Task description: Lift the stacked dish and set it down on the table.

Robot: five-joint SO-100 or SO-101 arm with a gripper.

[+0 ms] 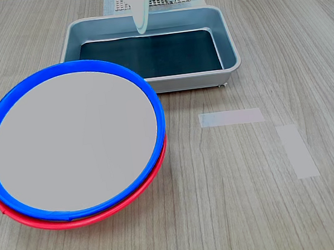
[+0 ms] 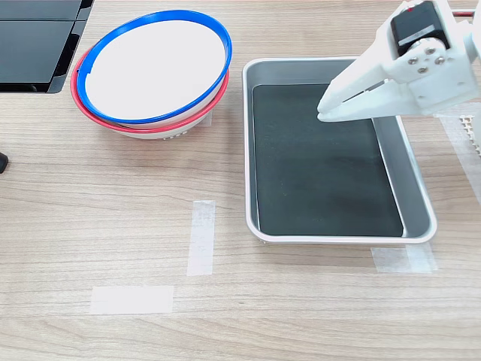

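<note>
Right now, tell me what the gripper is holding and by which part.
Nothing is held. The gripper hangs with its jaws together over the grey tray, apart from the blue-rimmed dish, which still sits stacked in the red-rimmed dish.

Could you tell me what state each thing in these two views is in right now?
blue-rimmed dish: nested on top of the red one, tilted, empty, not gripped.
red-rimmed dish: underneath, resting on the table.
metal tray: empty apart from its dark liner.
gripper: hanging over the tray, jaws closed, holding nothing.
tape strips: lying flat on the table, uncovered.
</note>
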